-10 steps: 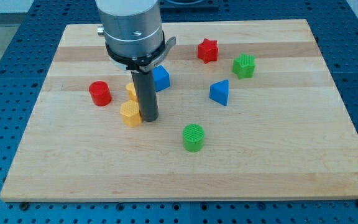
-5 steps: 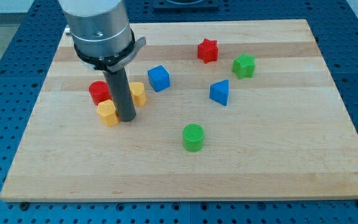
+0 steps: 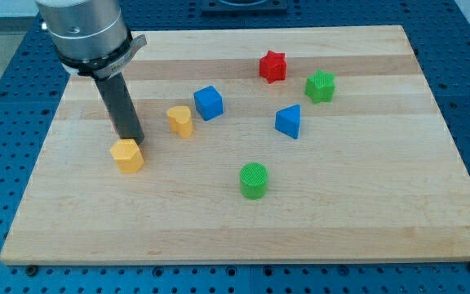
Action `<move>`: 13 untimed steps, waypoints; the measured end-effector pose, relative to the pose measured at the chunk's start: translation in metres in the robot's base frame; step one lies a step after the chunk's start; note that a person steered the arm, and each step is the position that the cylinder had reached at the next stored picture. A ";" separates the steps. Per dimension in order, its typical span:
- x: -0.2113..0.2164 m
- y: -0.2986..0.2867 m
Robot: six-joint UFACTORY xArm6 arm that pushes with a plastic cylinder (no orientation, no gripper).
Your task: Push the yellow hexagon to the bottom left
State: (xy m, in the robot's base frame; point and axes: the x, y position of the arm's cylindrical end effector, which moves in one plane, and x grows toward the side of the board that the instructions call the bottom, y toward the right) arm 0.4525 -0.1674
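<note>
The rod's end, my tip (image 3: 131,139), sits just behind the yellow hexagon (image 3: 127,155), touching or nearly touching its upper edge, over on the view's left half of the wooden counter (image 3: 365,204). There is no pincer on this arm, so nothing is gripped. A second yellow block (image 3: 181,120) stands to the right of the rod, with a blue cube (image 3: 209,103) just beyond it. Farther right are a blue triangular block (image 3: 288,122), a red star (image 3: 273,66), a green star (image 3: 320,86) and a green cylinder (image 3: 254,180).

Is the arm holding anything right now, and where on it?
Nothing is held. My tip only meets the yellow hexagon's upper edge.
</note>
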 end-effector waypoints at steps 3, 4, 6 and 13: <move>0.050 0.000; 0.050 0.000; 0.043 0.049; 0.073 0.017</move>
State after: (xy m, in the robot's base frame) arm 0.5259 -0.1504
